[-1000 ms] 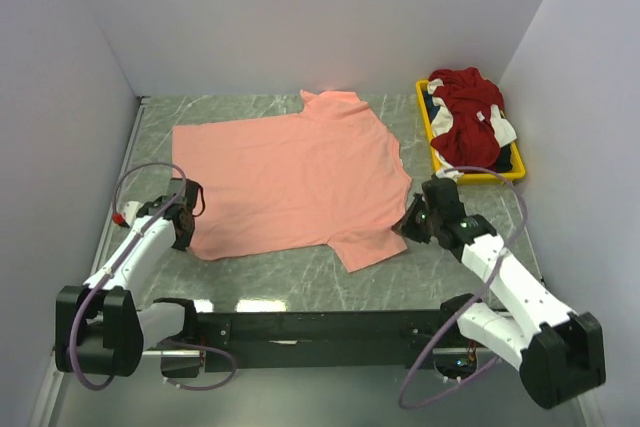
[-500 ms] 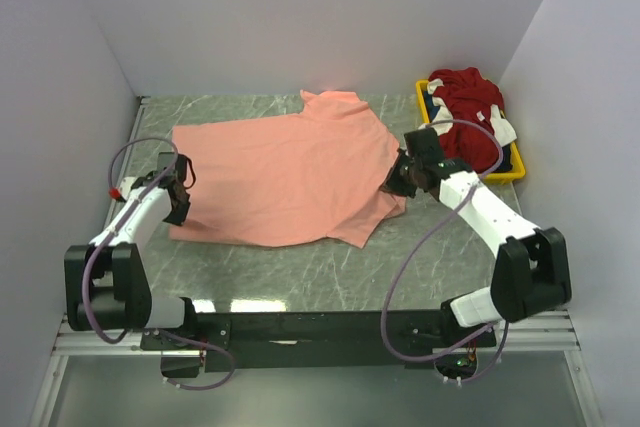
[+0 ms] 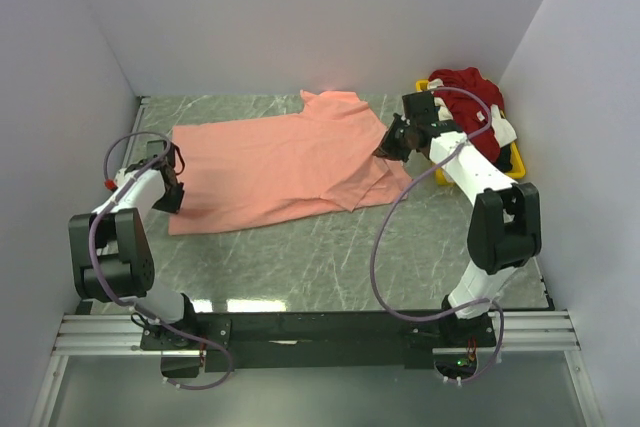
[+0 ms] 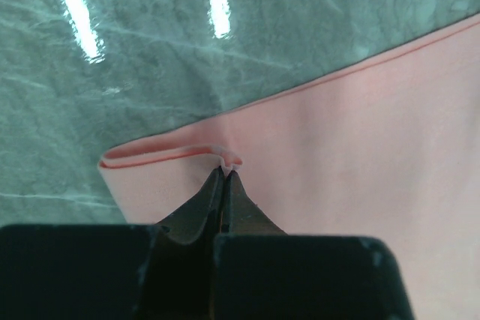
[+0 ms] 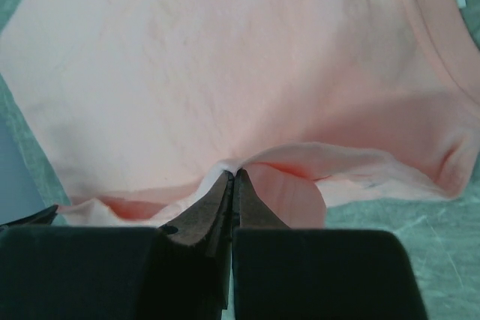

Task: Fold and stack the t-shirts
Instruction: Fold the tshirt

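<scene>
From above, the salmon-pink t-shirt (image 3: pixel 280 162) lies across the far half of the grey marble counter (image 3: pixel 330 257), its collar toward the right. The left claw (image 3: pixel 174 201) sits at the shirt's near-left corner. The right claw (image 3: pixel 382 150) is at the shirt's right side, where the cloth is doubled over onto the body in a slanting flap. Only this view shows the dark red t-shirt (image 3: pixel 465 97) with white parts, heaped in the yellow tray (image 3: pixel 516 157) in the far right corner, apart from the pink one. The right arm's wrist and cable cross the tray's near-left side and hide part of its rim. Walls stand close on the left, back and right, and the left claw is near the left wall. Open marble runs between the shirt's near edge and the rail that carries the arm bases

The left wrist view shows what the top view cannot: the left claw (image 4: pixel 225 174) is pinched closed on the pink shirt's (image 4: pixel 360 148) hem, with a small pucker of cloth between the tips. The corner curls over beside it, and glossy counter (image 4: pixel 187 50) with light streaks lies beyond the edge

In the right wrist view the right claw (image 5: pixel 233 177) is clamped on a raised ridge of the pink cloth (image 5: pixel 225 73), with a shadowed pocket of folded cloth beneath. Counter (image 5: pixel 420 230) shows at the lower right
</scene>
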`<act>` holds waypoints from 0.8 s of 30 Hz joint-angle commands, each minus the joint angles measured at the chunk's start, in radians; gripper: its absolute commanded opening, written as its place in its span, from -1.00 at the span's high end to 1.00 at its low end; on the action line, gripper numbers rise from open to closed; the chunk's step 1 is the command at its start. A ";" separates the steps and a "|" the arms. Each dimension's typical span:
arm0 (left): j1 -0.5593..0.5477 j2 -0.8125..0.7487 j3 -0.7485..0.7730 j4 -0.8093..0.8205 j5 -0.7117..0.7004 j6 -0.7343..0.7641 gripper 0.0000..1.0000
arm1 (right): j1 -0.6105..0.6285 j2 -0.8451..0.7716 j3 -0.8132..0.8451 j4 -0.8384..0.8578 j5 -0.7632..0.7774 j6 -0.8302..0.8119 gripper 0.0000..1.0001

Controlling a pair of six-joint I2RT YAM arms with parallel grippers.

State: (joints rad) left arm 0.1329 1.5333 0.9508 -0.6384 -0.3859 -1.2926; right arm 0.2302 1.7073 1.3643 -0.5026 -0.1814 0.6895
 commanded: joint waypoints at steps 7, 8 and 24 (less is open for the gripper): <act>0.039 0.082 0.117 0.043 0.050 0.039 0.99 | -0.052 0.093 0.119 0.010 -0.062 -0.002 1.00; 0.040 0.085 0.123 0.045 0.056 0.039 0.99 | -0.057 0.097 0.122 0.012 -0.064 -0.004 1.00; 0.077 0.070 0.149 0.068 0.090 0.072 0.99 | -0.100 0.117 0.147 0.033 -0.099 0.004 1.00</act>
State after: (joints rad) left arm 0.2008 1.6291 1.0573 -0.5930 -0.3077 -1.2484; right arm 0.1421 1.8240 1.4540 -0.5014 -0.2668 0.6903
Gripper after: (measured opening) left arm 0.015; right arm 0.008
